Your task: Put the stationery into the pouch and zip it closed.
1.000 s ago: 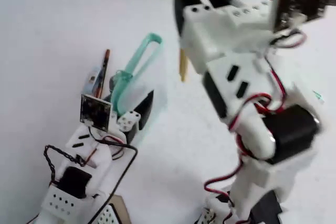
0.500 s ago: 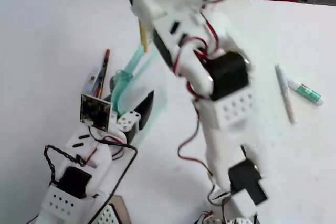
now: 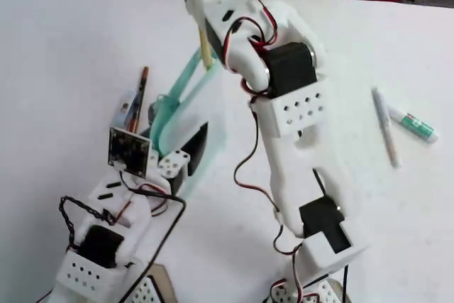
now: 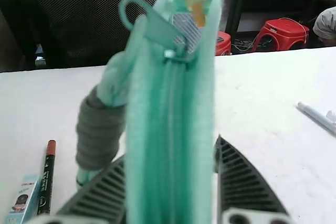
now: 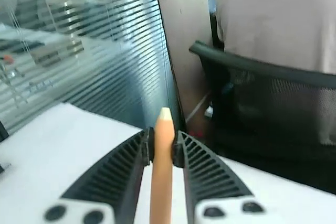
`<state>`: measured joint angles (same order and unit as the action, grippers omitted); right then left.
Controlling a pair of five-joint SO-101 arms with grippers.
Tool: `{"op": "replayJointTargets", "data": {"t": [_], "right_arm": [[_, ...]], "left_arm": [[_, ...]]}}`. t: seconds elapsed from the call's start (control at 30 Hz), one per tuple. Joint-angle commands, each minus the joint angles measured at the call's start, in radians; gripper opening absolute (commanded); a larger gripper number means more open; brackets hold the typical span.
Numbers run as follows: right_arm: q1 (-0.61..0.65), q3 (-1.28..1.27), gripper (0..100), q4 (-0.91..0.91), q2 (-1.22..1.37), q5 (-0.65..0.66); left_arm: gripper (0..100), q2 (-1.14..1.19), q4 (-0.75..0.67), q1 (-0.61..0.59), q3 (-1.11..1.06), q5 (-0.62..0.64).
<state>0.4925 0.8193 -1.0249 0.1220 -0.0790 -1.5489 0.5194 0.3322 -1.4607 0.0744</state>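
The left gripper (image 4: 170,153) is clamped on a teal pouch (image 4: 173,103), which stands on edge at the left of the table. The right gripper (image 5: 163,140) is closed on a tan pencil (image 5: 161,182), held at the pouch's far end. A white pen (image 3: 385,127) lies on the right.

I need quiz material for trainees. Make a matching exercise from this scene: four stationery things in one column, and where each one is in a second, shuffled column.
Things
1. pouch
2. pencil
3. white pen
4. brown pen

Places
A. lying on the table next to a green-and-white marker
B. gripped in the right end effector
C. lying on the table beside a small box
D. held upright in the left end effector

Pairs: 1-D, 2-B, 3-A, 4-C
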Motion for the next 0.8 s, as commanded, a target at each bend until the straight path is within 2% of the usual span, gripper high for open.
{"op": "replayJointTargets", "data": {"t": [0.0,0.17,0.47,0.77], "right_arm": [[-0.008,0.005,1.8,-0.076,-0.013,-0.011],[-0.007,0.015,1.8,-0.199,-0.019,-0.011],[0.077,0.006,1.8,-0.351,-0.133,-0.052],[0.070,0.006,1.8,-0.516,-0.185,-0.046]], "left_arm": [[19,-0.005,-0.025,-0.007,0.040,0.009],[19,-0.005,-0.025,-0.007,0.040,0.009],[19,-0.005,-0.025,-0.007,0.040,0.009],[19,-0.005,-0.025,-0.008,0.040,0.009]]}}
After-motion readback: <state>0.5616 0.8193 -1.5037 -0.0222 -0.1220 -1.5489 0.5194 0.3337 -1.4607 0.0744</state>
